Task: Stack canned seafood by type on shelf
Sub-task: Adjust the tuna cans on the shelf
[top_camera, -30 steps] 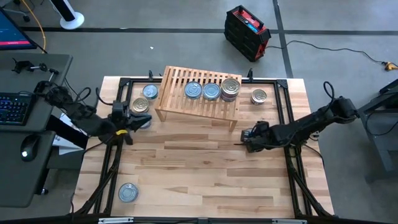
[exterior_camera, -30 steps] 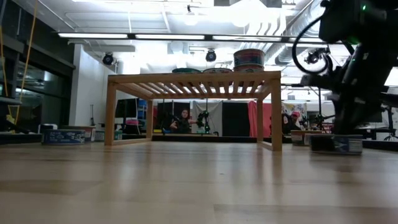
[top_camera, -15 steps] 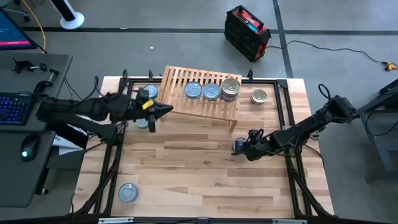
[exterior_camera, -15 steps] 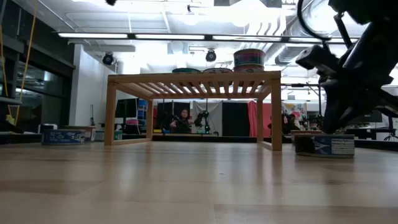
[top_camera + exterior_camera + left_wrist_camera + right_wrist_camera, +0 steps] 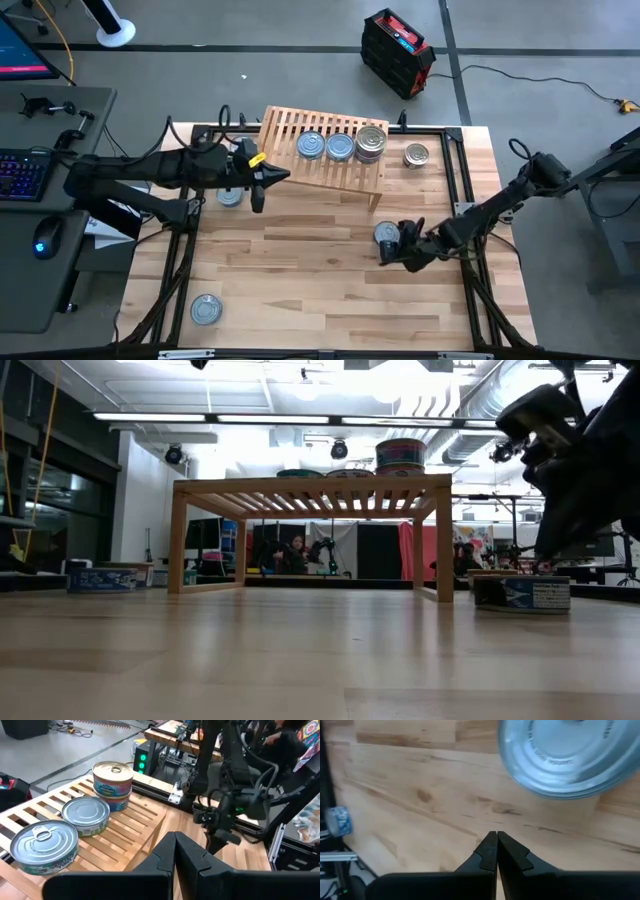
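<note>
On the shelf (image 5: 325, 150), two silvery tins (image 5: 326, 146) and a gold-lidded stack (image 5: 371, 141) are seen. Right gripper (image 5: 386, 252) is pinched closed, empty, beside a loose tin (image 5: 387, 235). Left gripper (image 5: 282, 176) is closed too, empty, at the shelf's edge.

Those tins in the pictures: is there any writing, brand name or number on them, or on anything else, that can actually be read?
Nothing reads clearly.
Gold-lidded top tin of the stack on the shelf: blue label, words too blurred.
Silvery lid by the right gripper: curved stamped print, too blurred.
Tin on the table, low view: label print too small.
Other tins: no legible marks.
</note>
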Robot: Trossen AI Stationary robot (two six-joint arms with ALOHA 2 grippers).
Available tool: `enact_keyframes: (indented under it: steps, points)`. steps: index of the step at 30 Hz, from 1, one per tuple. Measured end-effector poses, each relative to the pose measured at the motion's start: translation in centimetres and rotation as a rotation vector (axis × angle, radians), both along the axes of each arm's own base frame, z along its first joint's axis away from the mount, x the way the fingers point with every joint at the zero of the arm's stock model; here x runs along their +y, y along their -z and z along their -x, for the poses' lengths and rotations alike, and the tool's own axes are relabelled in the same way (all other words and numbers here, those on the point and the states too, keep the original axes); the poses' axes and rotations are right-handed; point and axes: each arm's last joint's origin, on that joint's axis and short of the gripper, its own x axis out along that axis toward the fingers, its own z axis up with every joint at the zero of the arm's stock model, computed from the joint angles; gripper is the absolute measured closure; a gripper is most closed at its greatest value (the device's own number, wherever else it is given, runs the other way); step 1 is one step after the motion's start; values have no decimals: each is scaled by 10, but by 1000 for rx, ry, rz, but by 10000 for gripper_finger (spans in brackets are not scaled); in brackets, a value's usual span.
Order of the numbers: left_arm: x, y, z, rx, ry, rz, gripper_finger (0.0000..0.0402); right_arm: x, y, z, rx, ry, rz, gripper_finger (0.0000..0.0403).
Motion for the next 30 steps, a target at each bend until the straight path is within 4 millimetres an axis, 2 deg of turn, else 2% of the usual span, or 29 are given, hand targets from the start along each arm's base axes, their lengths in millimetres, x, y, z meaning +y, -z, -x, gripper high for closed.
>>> enact_keyframes:
  steps: [7, 12, 15, 22, 30]
  points:
    - [-6, 8, -4, 54, 104, 44, 401, 15, -14, -9, -203, -128, 25, 403]
    - [-25, 15, -3, 139, 275, -10, 401, 32, -26, -11, -346, -265, -13, 403]
    - [-37, 16, 0, 158, 340, -27, 401, 45, -31, -6, -378, -348, -112, 403]
    - [-47, 17, 2, 164, 375, -11, 401, 73, -31, 16, -307, -413, -333, 403]
    - [-49, 18, 3, 169, 380, -9, 401, 92, -9, 26, -175, -377, -396, 403]
